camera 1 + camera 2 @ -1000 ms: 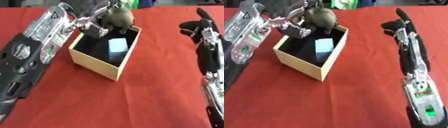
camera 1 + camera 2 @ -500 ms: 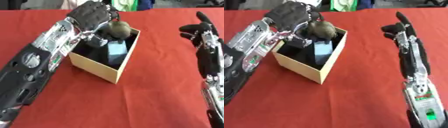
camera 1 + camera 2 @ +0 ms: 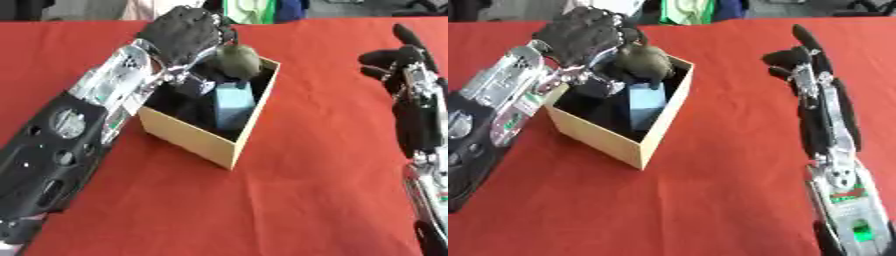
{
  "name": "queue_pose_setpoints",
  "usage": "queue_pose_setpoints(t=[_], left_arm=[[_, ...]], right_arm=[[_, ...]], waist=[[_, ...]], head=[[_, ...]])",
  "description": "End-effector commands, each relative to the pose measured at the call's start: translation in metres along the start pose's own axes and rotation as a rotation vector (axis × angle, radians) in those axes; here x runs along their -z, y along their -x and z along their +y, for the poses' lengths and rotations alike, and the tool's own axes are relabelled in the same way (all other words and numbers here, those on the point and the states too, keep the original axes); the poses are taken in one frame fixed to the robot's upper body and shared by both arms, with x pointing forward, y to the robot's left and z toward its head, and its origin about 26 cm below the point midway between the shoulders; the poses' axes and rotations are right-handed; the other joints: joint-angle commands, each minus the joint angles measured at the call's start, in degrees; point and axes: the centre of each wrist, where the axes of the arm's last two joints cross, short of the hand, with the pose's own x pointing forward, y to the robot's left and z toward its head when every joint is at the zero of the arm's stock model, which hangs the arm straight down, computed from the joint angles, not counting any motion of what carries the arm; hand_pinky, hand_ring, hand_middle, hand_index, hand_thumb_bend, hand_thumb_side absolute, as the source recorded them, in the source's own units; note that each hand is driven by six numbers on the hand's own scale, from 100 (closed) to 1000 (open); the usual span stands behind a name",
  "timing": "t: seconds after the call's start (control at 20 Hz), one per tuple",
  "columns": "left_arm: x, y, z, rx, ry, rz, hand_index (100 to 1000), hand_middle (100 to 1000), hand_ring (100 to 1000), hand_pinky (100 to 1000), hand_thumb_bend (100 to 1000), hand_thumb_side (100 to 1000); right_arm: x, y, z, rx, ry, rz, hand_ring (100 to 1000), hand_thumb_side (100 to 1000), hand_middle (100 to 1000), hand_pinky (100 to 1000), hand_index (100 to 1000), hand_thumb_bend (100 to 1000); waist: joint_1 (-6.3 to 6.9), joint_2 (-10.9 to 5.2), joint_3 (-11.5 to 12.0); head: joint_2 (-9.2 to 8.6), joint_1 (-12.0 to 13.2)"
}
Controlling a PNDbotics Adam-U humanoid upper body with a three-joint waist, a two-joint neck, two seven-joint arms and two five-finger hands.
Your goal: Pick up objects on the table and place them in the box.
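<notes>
Left eye view gives us the left hand [image 3: 185, 31] in the upper left of the frame, over the far corner of the tan box [image 3: 188, 135], its fingers curled round a dark olive rounded object [image 3: 238, 60] lowered into the far part of the box. Inside the box we see a light blue block [image 3: 234, 102] standing against the dark interior. The right hand [image 3: 802, 57] is held above the red worktop [image 3: 297, 190] at the upper right, fingers straight and released.

Red-covered table [image 3: 306, 200], open tan cardboard box [image 3: 185, 133] directly on its left-centre.
</notes>
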Motion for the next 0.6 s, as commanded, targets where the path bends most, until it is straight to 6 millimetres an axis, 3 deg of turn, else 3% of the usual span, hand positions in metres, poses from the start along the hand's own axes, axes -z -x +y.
queue_pose_setpoints(t=[0.05,0.1,0.15,0.25,0.4,0.6], left_arm=[[-0.001,0.006,0.005,0.023,0.028,0.021,829,816,895,752,390,512],[-0.001,0.007,0.007,0.025,0.037,0.024,852,843,920,772,514,622],[-0.002,0.008,0.008,0.030,0.049,0.027,864,858,935,784,596,677],[-0.003,0.010,0.011,0.042,0.069,0.030,874,871,945,788,668,723],[-0.005,0.013,0.018,0.054,0.073,0.032,873,871,946,788,657,726],[-0.011,0.015,0.031,0.056,0.015,0.032,858,854,928,771,538,689]], right_arm=[[0.005,-0.009,-0.001,0.000,0.003,-0.036,793,923,653,809,1000,100],[0.005,-0.009,-0.001,0.001,0.003,-0.035,793,923,653,809,1000,100],[0.005,-0.009,-0.001,0.002,0.002,-0.035,793,923,653,808,1000,100],[0.004,-0.009,-0.001,0.004,0.001,-0.035,793,922,653,808,1000,100],[0.004,-0.008,0.000,0.006,0.000,-0.033,793,922,653,808,1000,100],[0.003,-0.008,0.001,0.008,-0.001,-0.031,793,923,652,808,1000,100]], waist=[[-0.13,-1.17,0.0],[-0.14,-1.21,0.0],[-0.15,-1.27,0.0],[-0.16,-1.40,0.1],[-0.17,-1.58,0.1],[-0.10,-1.76,0.2]], head=[[-0.56,0.2],[-0.54,0.3],[-0.51,0.3],[-0.50,0.3],[-0.54,0.2],[-0.66,0.1]])
